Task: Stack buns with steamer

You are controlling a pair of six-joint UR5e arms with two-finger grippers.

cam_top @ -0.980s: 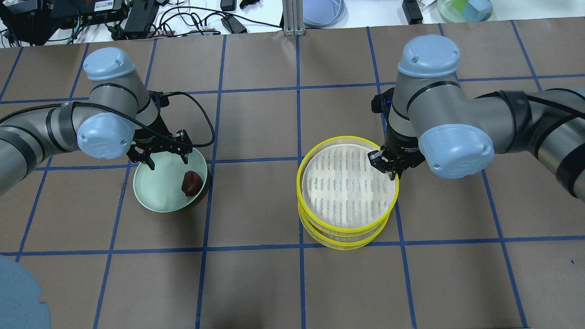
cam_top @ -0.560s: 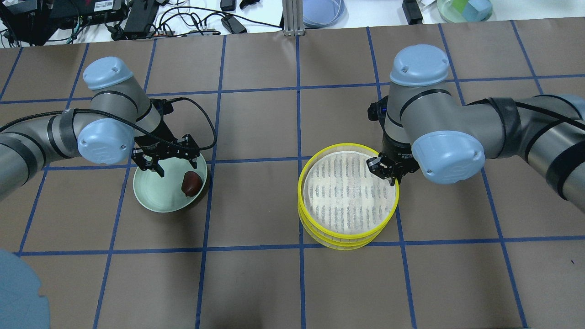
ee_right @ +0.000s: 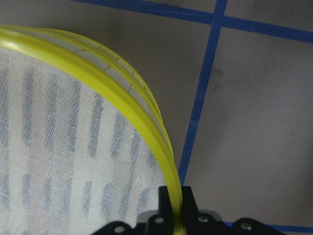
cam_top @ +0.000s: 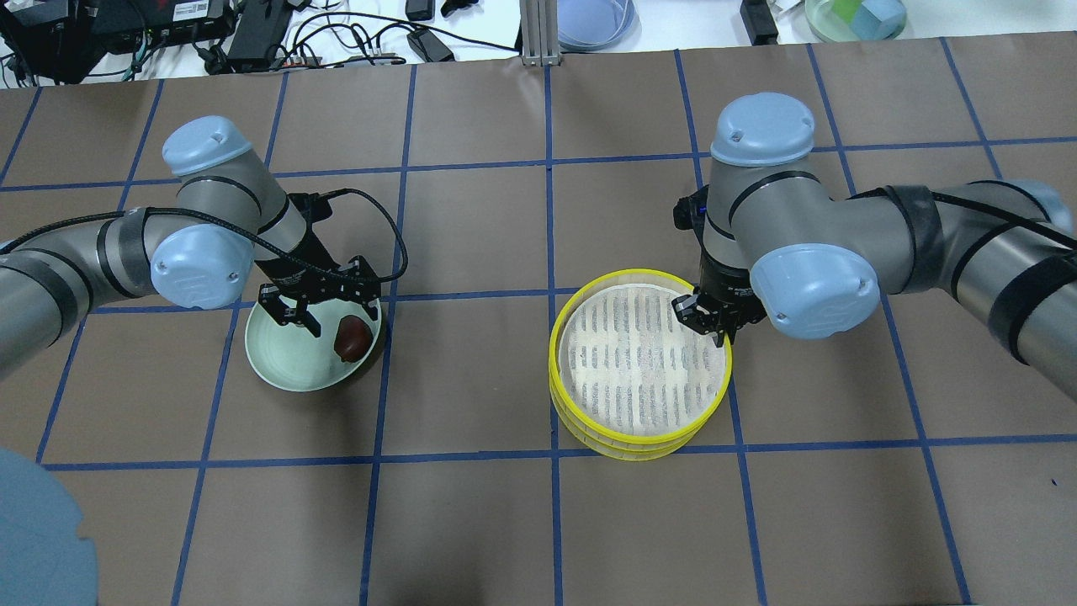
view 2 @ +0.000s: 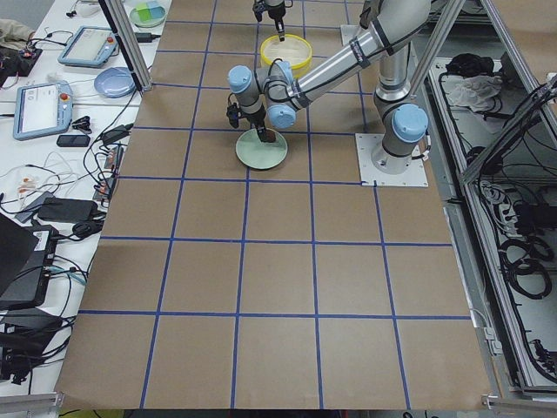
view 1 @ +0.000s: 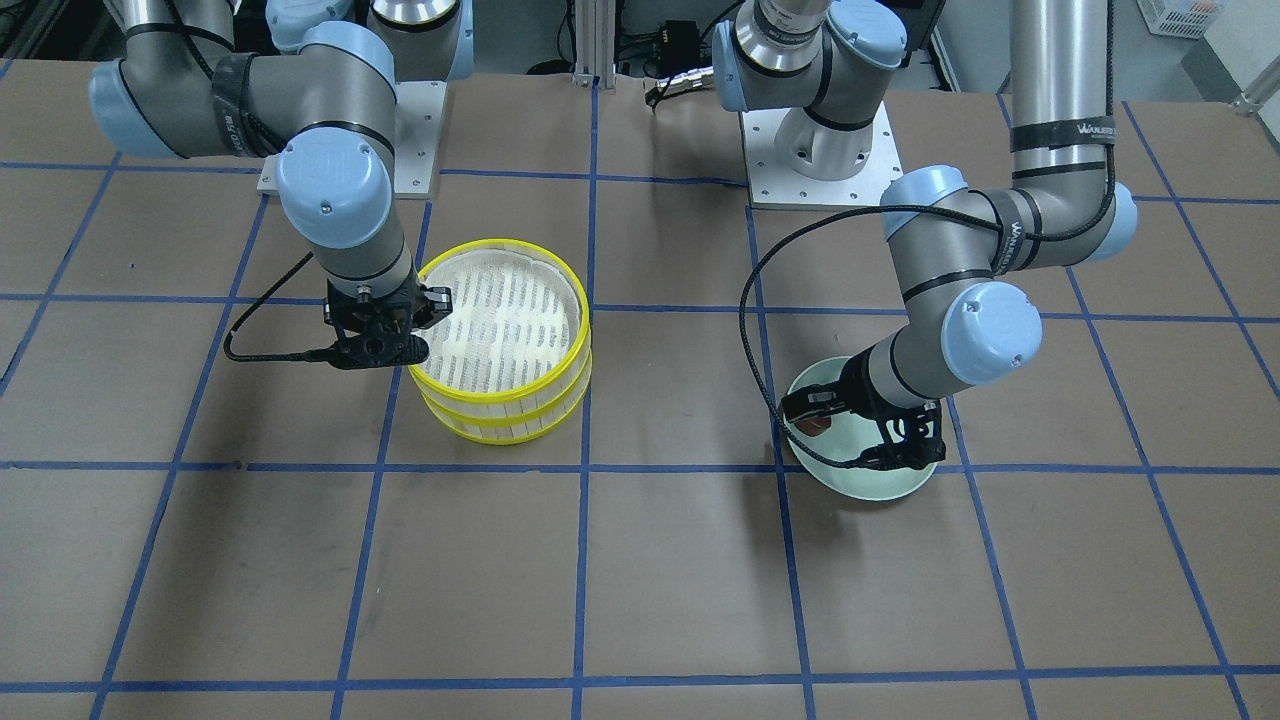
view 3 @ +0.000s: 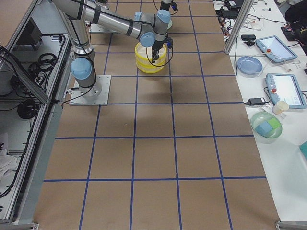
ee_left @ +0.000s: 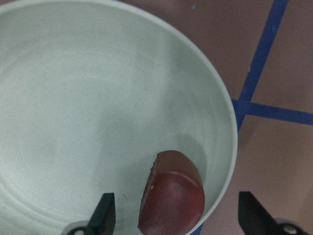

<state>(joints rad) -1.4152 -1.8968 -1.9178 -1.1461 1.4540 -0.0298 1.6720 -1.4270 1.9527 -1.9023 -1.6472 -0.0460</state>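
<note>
The left gripper (ee_left: 177,219) is open wide. Right between its two fingers (ee_left: 104,215) sits the dark red-brown bun (ee_left: 172,193). There is a gap on each side, so the fingers do not touch it. The bun lies just under the gripper, in the pale green bowl (ee_left: 73,98), close to the bowl's edge. One finger hangs over the inside of the bowl. The other finger is out past the rim, over the brown table (ee_left: 283,161).

The right gripper (ee_right: 176,208) is closed tight on the yellow rim of the top steamer tray (ee_right: 98,78). The rim runs in between its fingers. On one side of the gripper spreads the tray's white floor with grey stripes. On the other side is the table, with a blue tape line (ee_right: 198,112) just beside the gripper. Under the top tray more yellow trays (view 1: 500,425) sit in a stack. The bowl with the bun is well apart from this gripper, across the table.
</note>
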